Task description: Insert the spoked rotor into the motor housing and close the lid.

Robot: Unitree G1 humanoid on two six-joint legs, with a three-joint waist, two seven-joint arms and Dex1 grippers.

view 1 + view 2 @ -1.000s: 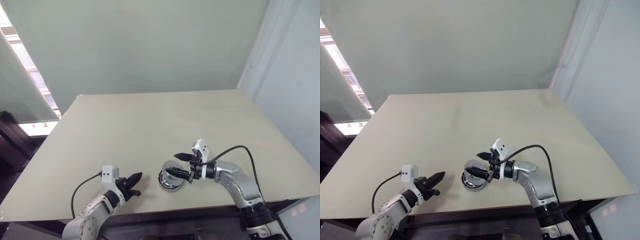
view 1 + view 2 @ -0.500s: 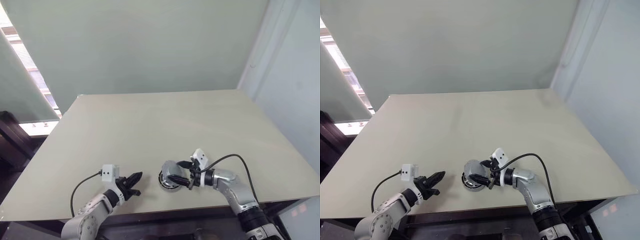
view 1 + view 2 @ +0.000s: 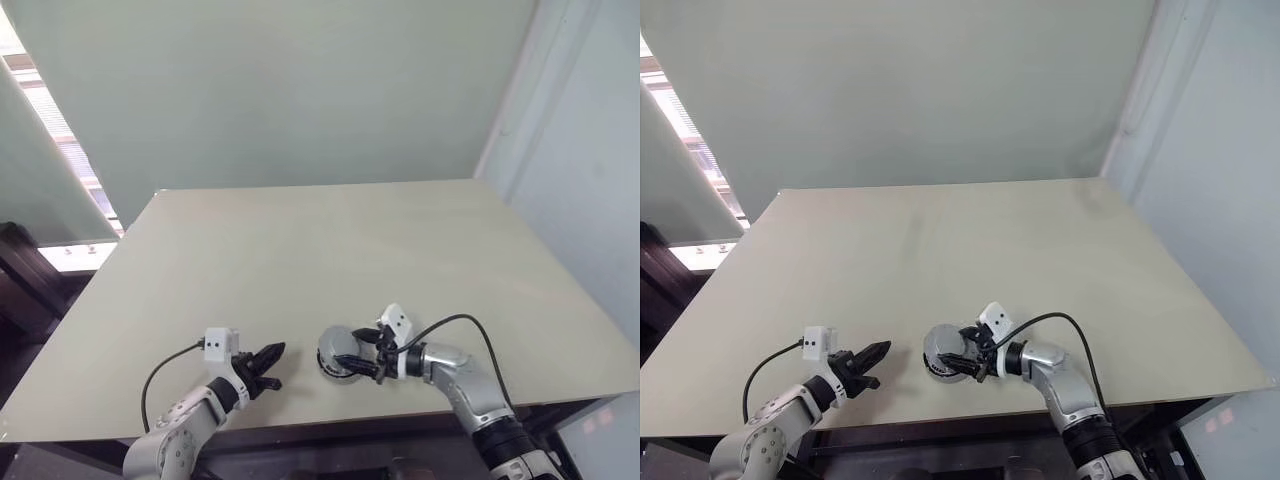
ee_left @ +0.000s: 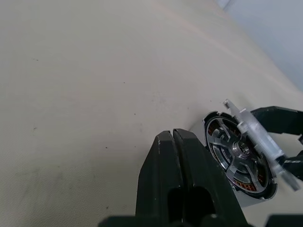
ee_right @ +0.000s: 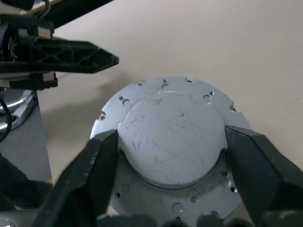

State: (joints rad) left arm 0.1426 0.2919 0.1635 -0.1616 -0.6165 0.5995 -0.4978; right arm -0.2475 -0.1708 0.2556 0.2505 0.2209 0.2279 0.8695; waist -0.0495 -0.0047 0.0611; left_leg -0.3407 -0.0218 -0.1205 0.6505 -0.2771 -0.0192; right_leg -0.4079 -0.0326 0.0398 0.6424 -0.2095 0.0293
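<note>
The right gripper [image 5: 168,163] holds the lid [image 5: 170,142] by its raised round centre, one black finger on each side, clamped across the centre's width. In the head views the lid sits directly over the motor housing [image 3: 340,362], near the table's [image 3: 330,240] front edge at about six o'clock, with the right arm at its three o'clock. From the left wrist view the lid appears tilted, raised on one side above the housing, with the spoked rotor [image 4: 236,153] already seated inside and copper windings visible beneath the spokes. The left gripper [image 3: 268,360] rests at the housing's nine o'clock, well apart from it, fingers pressed together and empty. The step in hand looks like seating the lid. To do it well, the disc should probably be levelled first so its face is parallel to the housing's top, then centred over the hub and lowered straight; releasing while it is canted risks it sliding off or nudging the housing sideways.
</note>
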